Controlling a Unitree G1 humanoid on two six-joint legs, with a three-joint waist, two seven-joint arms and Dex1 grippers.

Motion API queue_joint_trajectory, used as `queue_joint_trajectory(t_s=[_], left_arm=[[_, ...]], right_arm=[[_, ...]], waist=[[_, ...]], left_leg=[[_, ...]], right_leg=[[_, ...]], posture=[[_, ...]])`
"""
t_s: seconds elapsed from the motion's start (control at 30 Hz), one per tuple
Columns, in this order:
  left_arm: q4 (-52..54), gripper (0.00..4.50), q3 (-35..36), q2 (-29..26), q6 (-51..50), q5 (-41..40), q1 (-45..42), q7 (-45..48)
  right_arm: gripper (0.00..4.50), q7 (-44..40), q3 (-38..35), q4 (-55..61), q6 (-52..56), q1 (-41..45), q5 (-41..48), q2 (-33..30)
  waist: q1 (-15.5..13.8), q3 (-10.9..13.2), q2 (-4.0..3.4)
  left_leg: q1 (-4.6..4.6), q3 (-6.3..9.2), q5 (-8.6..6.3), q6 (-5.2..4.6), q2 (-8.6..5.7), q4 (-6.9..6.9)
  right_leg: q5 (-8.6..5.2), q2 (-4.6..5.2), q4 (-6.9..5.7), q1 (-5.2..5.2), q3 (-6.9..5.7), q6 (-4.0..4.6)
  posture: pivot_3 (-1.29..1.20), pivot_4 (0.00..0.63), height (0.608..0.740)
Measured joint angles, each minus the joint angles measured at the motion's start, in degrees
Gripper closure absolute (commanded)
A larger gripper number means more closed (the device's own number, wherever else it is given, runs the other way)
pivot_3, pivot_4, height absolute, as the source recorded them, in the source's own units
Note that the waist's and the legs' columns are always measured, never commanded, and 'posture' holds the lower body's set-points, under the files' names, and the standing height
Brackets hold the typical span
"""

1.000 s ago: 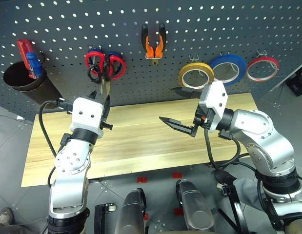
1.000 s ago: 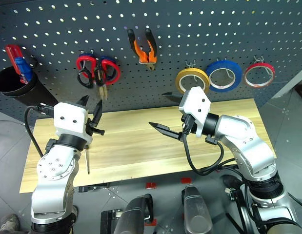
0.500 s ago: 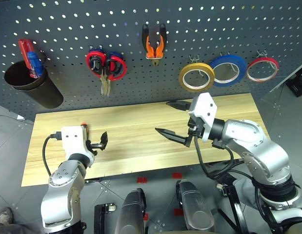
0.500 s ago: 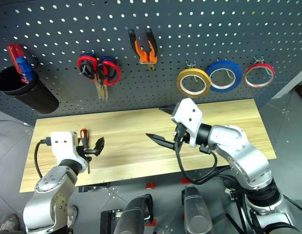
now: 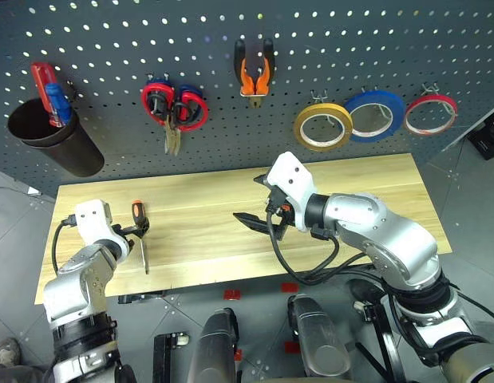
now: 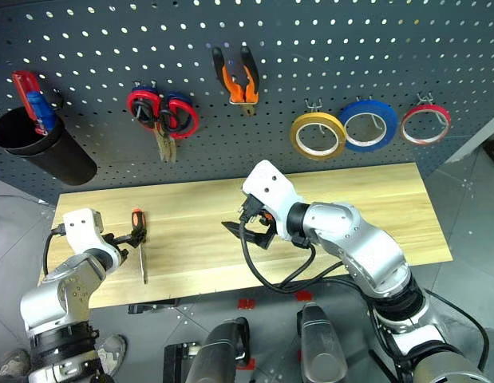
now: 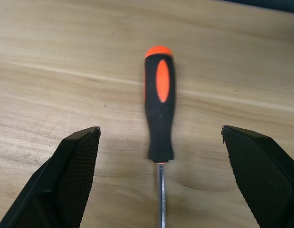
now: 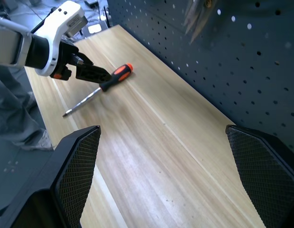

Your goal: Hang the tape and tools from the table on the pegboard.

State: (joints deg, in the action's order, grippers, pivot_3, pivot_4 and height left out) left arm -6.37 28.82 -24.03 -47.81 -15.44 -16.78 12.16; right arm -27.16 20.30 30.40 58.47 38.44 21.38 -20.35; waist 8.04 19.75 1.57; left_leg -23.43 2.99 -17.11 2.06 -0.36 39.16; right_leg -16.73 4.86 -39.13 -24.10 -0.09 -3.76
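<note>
Left pincer [image 7: 158,178] spread wide, straddling screwdriver [image 7: 159,109] lying flat at bench [image 5: 215,199] left end, apparently lined up to grasp handle. Right pincer [image 5: 258,203] released, empty, mid-bench.

- The two head eyes look down and forward from above, taking in the whole table [image 5: 231,239] and the pegboard [image 5: 231,96] at its far edge.
- The left wrist camera sits close over the screwdriver [image 7: 158,114].
- The right wrist camera looks leftward along the table, sharing that screwdriver.
</note>
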Motion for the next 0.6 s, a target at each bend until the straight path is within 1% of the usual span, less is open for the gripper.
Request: queue_joint_trajectory(t_s=[0.1,0.2,0.33,0.37,0.4,0.5,0.57,0.6], left_arm=[[-5.79,0.19,-1.02,-0.7,1.21,0.04,-2.58,0.35],[-12.08,0.74,-2.31,-2.09,3.04,0.33,-5.16,1.01],[-16.64,1.94,-3.68,-3.51,5.31,0.49,-6.98,1.63],[-17.56,2.16,-3.91,-3.82,5.95,0.56,-7.42,2.04],[-18.42,2.53,-4.2,-4.13,6.38,0.62,-7.87,2.29],[-19.93,3.4,-5.46,-5.11,7.45,0.9,-8.45,2.88],[-20.17,3.82,-5.94,-5.38,8.12,0.97,-8.28,3.55],[-20.0,3.82,-5.97,-5.47,8.3,0.93,-7.97,3.76]], right_arm=[[0.0,0.1,0.17,-0.78,1.04,1.52,0.01,0.79],[0.0,0.15,0.25,-1.45,1.88,2.45,-0.02,1.07],[0.0,0.28,0.22,-1.65,2.57,3.23,-0.39,0.89],[0.0,0.3,0.19,-1.68,2.79,3.3,-0.45,0.81],[0.0,0.31,0.17,-1.78,3.02,3.31,-0.48,0.71],[0.0,0.03,0.09,-2.0,3.33,3.31,-0.48,0.19],[0.0,-0.41,0.08,-1.99,3.27,3.31,-0.45,-0.8],[0.0,-0.88,0.05,-1.93,2.99,3.28,-0.44,-1.38]], waist=[[-0.01,-0.01,0.01],[0.01,-0.01,0.01],[0.03,-0.01,0.01],[0.03,-0.01,0.01],[0.09,-0.01,0.01],[0.14,-0.01,0.01],[0.16,-0.01,0.01],[0.17,-0.01,0.01]], left_leg=[[0.0,0.02,0.0,0.0,0.0,0.01],[0.0,0.01,0.0,0.01,-0.02,0.0],[-0.01,0.02,0.01,0.01,-0.01,0.0],[-0.01,0.03,0.01,0.01,0.0,0.0],[-0.01,0.03,0.01,0.01,-0.01,0.0],[-0.01,0.02,0.01,0.01,-0.02,0.0],[-0.01,0.02,0.01,0.01,-0.01,0.0],[-0.01,0.02,0.01,0.01,-0.01,0.0]], right_leg=[[0.01,0.03,0.0,0.01,-0.04,0.01],[0.01,0.05,-0.01,0.01,-0.05,0.02],[0.01,0.08,0.02,0.0,-0.09,0.02],[0.01,0.08,0.03,0.0,-0.1,0.02],[0.01,0.09,0.03,0.0,-0.11,0.02],[0.01,0.1,0.03,0.0,-0.1,0.02],[0.01,0.1,0.04,0.0,-0.11,0.02],[0.01,0.11,0.05,0.0,-0.11,0.02]], posture=[[-0.23,0.358,0.74],[-0.23,0.358,0.74],[-0.26,0.356,0.74],[-0.26,0.355,0.74],[-0.26,0.355,0.74],[-0.26,0.35,0.74],[-0.27,0.346,0.74],[-0.26,0.341,0.74]])
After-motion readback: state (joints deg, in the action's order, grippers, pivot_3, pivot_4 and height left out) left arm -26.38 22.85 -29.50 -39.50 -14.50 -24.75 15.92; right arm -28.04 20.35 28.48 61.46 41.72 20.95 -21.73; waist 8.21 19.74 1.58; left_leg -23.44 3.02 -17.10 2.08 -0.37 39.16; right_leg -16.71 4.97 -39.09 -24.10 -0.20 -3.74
